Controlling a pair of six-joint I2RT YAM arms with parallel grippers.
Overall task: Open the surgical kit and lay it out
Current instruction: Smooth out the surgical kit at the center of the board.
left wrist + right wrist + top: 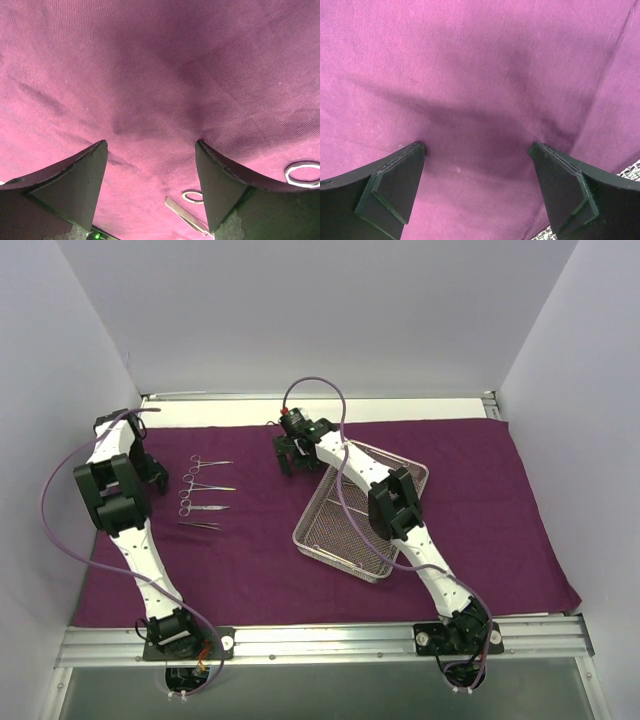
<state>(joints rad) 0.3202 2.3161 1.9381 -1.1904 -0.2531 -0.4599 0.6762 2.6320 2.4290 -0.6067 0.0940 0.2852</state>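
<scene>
Left gripper (150,146) and right gripper (477,146) both gape wide, holding nothing, above one purple cloth (250,575); four instruments (207,486); one mesh tray (335,535).

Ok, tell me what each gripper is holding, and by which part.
Nothing: the left gripper and right gripper are both open and empty above the cloth.

Bright, even overhead light here; a soft shadow pools on the purple cloth (480,120) in both wrist views, and the near fingers (75,185) look slightly blurred, perhaps defocused.
</scene>
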